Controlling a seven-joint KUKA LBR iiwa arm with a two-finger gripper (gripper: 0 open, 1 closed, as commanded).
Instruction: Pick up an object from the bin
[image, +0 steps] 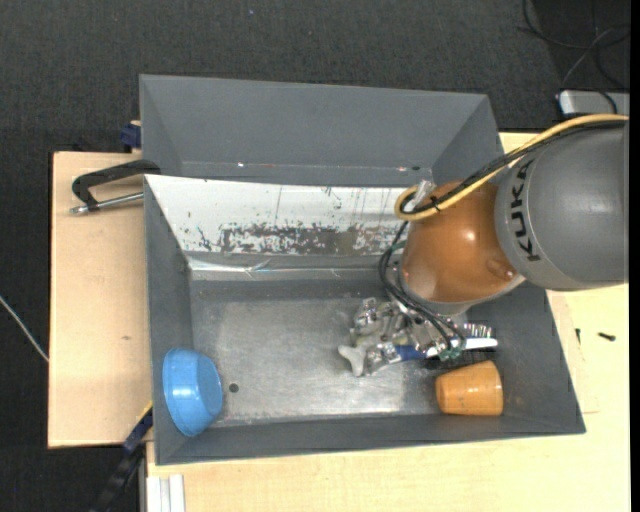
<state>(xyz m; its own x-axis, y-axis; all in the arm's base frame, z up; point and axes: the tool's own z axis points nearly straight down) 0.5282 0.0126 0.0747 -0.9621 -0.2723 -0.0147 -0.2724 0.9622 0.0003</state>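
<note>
Gripper (372, 345) low over the right-centre floor of the bin (165, 300); the grey arm (570, 210) reads "KUKA".
Whether it is open or closed cannot be told. An orange cup (468, 388) lies on its side just lower right of it, near the front wall. A blue bowl (192, 392) leans in the lower-left corner, with open floor between them.

This is a robotics lab or test cell, not a home or shop: an industrial arm (575, 215) lettered KUKA, with an orange wrist cover (455, 255) and a yellow cable (575, 124) looped over it, reaches into a scuffed grey metal bin (300, 130). The bin stands over dark flooring (300, 40) that is possibly carpet, the weave too fine to be sure, and loose black cables (585, 45) trail across it at the top right.
</note>
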